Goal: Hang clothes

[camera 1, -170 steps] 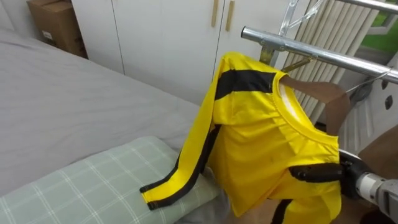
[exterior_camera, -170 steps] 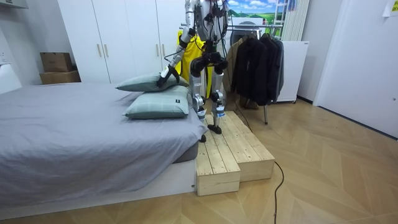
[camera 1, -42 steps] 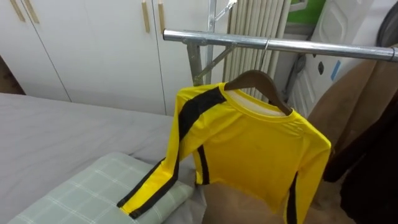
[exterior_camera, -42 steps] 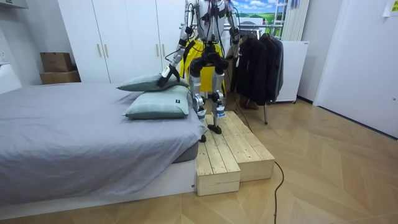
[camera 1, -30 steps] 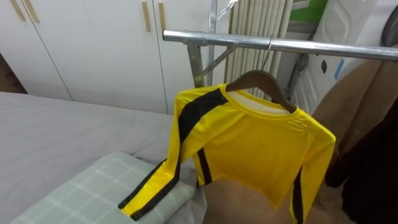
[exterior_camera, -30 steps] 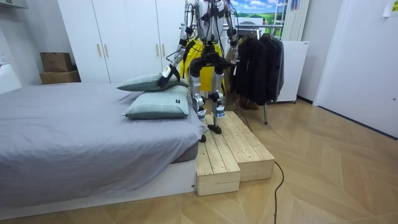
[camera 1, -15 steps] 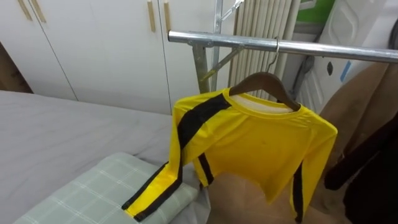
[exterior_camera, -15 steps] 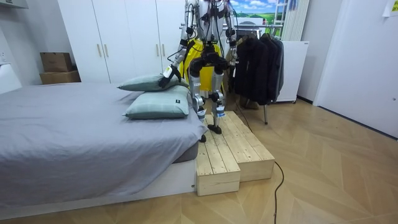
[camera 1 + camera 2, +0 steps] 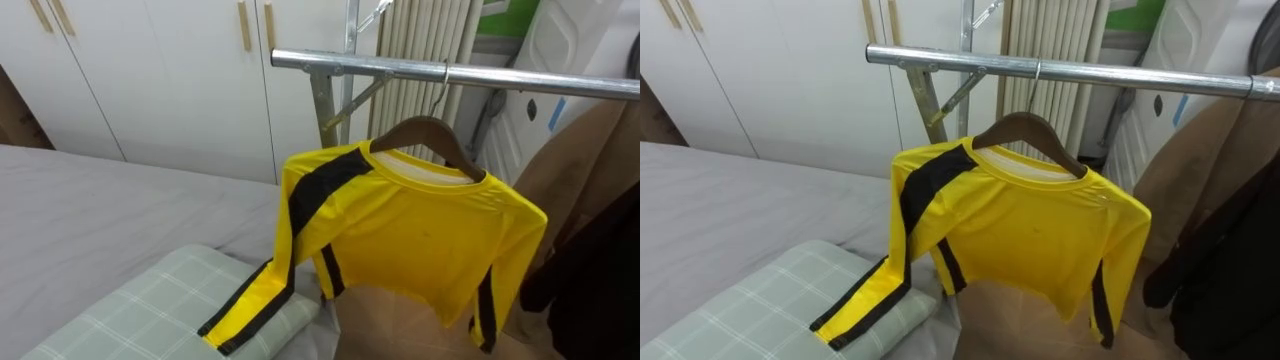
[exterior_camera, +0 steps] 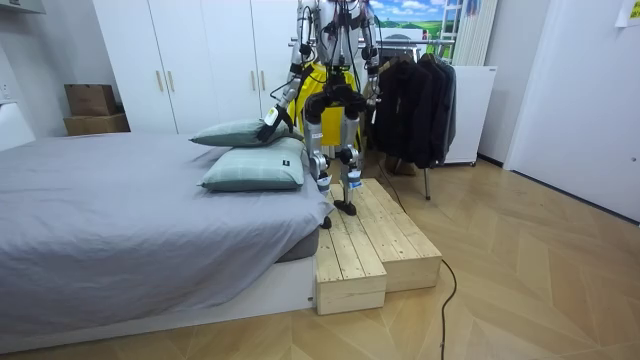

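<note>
Yellow shirt [image 9: 420, 235] on its wooden hanger [image 9: 428, 135], hooked over the metal rail [image 9: 400, 68], one sleeve [image 9: 250, 300] trailing onto the checked pillow [image 9: 150, 310], so best lift that clear and settle the hook squarely; left hand [image 10: 268, 123] and right hand [image 10: 372, 68] both off it, fingers impossible to tell.

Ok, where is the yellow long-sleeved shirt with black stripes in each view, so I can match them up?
Left eye view: the yellow long-sleeved shirt hangs right of centre on a brown wooden hanger under the metal rail.
Right eye view: the shirt hangs nearer the middle.
Room view: the shirt is a yellow patch behind the robot, top centre.
Shared landmark: the pale green checked pillow on the bed.
</note>
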Robot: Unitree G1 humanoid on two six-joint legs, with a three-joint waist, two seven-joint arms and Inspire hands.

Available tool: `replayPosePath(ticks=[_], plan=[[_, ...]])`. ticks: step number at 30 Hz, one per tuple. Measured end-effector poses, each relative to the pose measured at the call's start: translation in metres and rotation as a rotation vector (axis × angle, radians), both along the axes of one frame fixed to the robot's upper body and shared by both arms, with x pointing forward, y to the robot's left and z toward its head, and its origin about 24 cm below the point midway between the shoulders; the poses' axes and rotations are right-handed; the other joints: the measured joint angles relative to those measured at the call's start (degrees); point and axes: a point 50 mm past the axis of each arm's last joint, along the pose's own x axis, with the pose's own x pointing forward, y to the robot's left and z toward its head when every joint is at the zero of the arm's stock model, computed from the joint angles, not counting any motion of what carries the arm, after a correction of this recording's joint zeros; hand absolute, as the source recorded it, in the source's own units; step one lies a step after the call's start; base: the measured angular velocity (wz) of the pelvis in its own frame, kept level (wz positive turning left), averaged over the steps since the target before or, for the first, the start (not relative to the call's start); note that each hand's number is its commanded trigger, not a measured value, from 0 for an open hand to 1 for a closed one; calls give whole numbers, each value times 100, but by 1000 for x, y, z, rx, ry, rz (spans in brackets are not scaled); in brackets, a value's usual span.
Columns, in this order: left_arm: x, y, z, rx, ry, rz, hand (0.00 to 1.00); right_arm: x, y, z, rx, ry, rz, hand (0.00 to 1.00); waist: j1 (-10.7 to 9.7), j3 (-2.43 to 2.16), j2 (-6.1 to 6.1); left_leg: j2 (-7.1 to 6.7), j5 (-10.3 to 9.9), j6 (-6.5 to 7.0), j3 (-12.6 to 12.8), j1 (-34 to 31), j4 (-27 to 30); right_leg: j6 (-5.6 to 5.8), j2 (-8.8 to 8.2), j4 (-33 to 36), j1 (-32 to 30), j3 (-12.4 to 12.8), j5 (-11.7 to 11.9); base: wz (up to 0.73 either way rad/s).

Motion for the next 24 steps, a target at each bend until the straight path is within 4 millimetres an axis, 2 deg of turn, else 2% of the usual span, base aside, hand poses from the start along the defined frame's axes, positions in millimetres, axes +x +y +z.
replayPosePath(ticks=[24], plan=[[-2,0,-1,-62,9,-15,0,-1,-1,0,3,10,9,0,12,-3,37,2,0,0,-8,31,1,0,-2,-8,44,-19,-1,0]])
